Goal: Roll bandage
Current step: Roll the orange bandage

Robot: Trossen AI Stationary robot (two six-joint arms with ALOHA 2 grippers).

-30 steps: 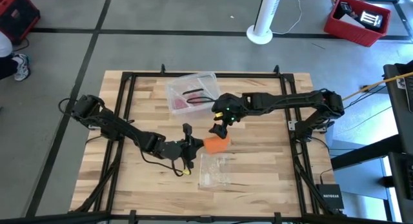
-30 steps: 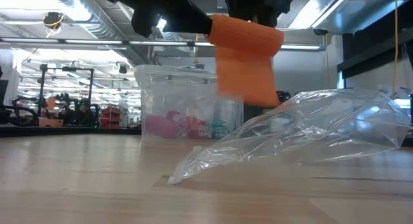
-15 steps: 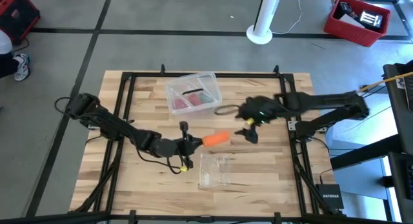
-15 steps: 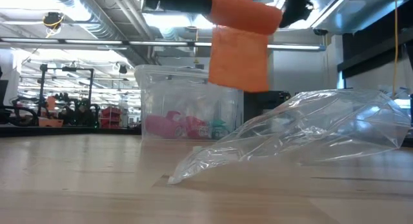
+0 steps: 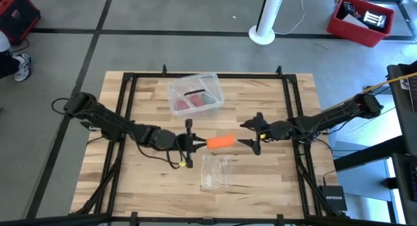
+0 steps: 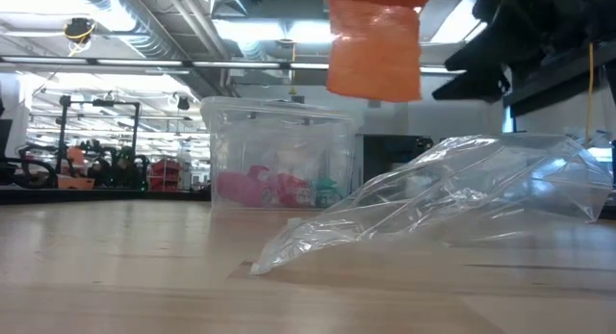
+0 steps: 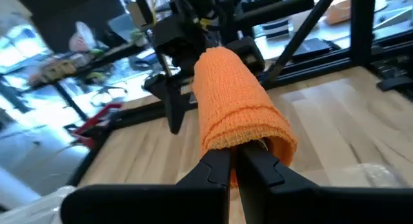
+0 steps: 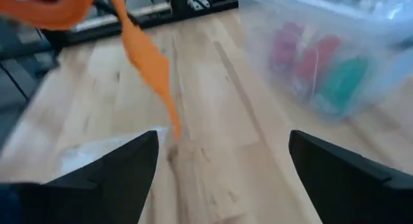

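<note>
The orange bandage is a stubby roll held level above the table's middle, with a short loose tail hanging below it. It also shows in the left wrist view and the right wrist view. My left gripper is shut on the roll's left end. My right gripper is open and empty, a little to the right of the roll, with its fingers pointing at it. My left gripper comes in level from the table's left, its fingers lying along the roll. The shut fingers run into the roll's near end, whose layers lie around them and hide the tips. The roll is lifted clear of the table, with its tail slack.
A crumpled clear plastic wrapper lies on the table just in front of the roll. A clear plastic box with red and green contents stands toward the far edge. A black frame runs around the tabletop.
My right gripper has drawn away from the bandage toward the table's right edge and turned from pointing down to level. My left gripper has raised the roll, which now lies level with a hanging tail about as long as before.
</note>
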